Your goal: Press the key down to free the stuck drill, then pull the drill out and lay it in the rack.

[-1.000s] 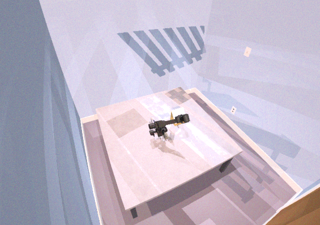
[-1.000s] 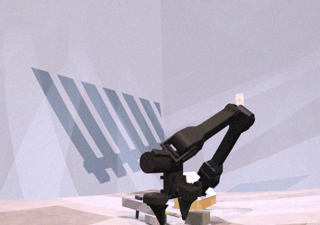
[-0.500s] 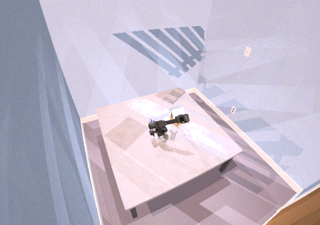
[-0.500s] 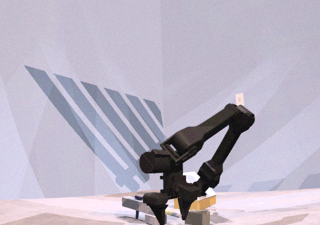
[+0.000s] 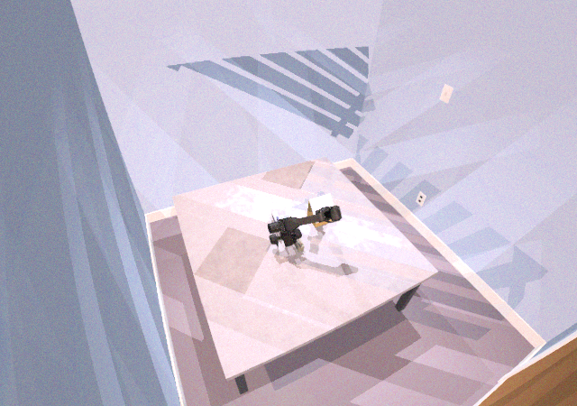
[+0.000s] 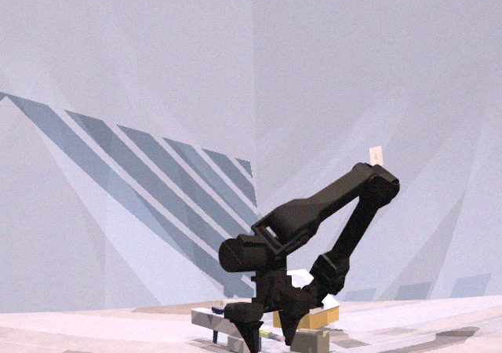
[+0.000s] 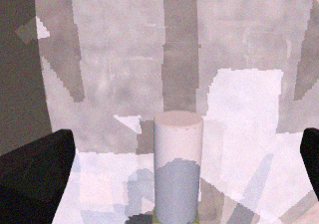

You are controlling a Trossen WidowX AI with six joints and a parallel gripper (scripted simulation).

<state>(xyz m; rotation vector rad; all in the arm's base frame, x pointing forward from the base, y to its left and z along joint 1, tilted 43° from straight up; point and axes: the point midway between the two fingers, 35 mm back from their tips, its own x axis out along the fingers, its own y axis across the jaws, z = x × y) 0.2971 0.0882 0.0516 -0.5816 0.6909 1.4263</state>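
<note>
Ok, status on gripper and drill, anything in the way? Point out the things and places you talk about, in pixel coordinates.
Gripper (image 5: 288, 245) (image 6: 271, 346) (image 7: 191, 142) open, empty. Pale cylinder (image 6: 276, 336) (image 7: 177, 169), probably drill, ungripped. Grey-brown block (image 6: 307, 342) (image 7: 20, 70) near one finger.

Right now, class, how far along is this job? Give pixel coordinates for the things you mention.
Done: nothing provably; whether the blue piece (image 6: 217, 310), perhaps the key, was pressed can't be told.
In hand: nothing; the open gripper (image 5: 288, 242) (image 6: 271, 346) (image 7: 191, 142) has the pale-ended rod (image 6: 276, 336) (image 7: 177, 169), likely the drill, between its spread fingers.
Left: gripping it, pulling it out and racking it.

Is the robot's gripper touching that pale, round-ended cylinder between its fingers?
Apart: in the wrist view, the open gripper has a finger on each side, with plain gaps to the cylinder.
</note>
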